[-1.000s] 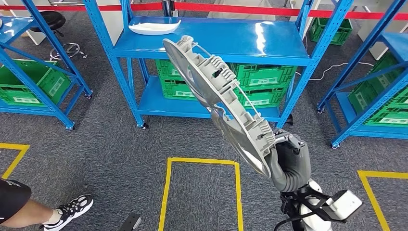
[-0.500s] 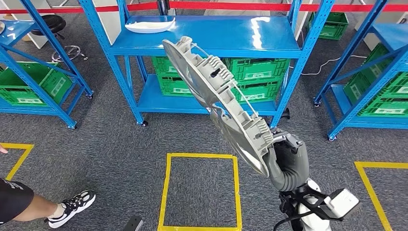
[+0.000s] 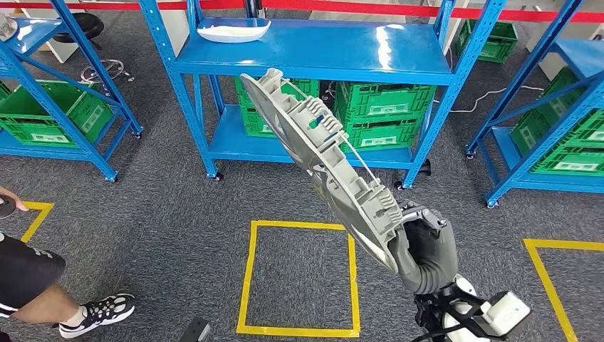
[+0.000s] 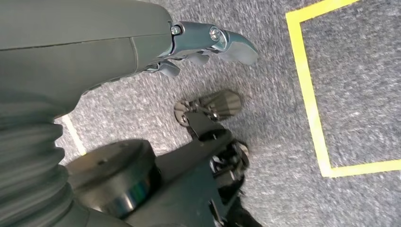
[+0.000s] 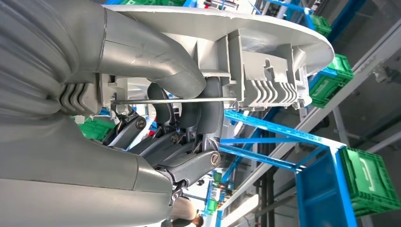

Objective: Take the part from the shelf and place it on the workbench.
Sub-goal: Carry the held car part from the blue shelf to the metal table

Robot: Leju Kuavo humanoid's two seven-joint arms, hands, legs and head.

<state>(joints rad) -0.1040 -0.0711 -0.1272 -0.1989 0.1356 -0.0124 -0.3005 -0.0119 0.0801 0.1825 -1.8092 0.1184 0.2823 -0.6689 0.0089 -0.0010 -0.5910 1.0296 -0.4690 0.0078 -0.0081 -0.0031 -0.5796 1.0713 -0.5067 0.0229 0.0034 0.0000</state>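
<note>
The part is a long grey plastic panel with ribs and clips on its back. My right hand grips its lower end and holds it up at a slant over the floor, with the top end reaching toward the blue shelf. In the right wrist view the thumb lies across the part and the dark fingers wrap behind its ribbed edge. My left hand hangs beside my body over the grey carpet, fingers apart and holding nothing.
A white tray-shaped piece lies on the shelf's top board. Green crates fill its lower level, and more blue racks stand left and right. A yellow taped square marks the carpet ahead. A person's leg and shoe are at the left.
The whole picture has shifted, so the camera has moved; more of the yellow square shows. The part stays in my right hand at the same slant. The person's leg has shifted.
</note>
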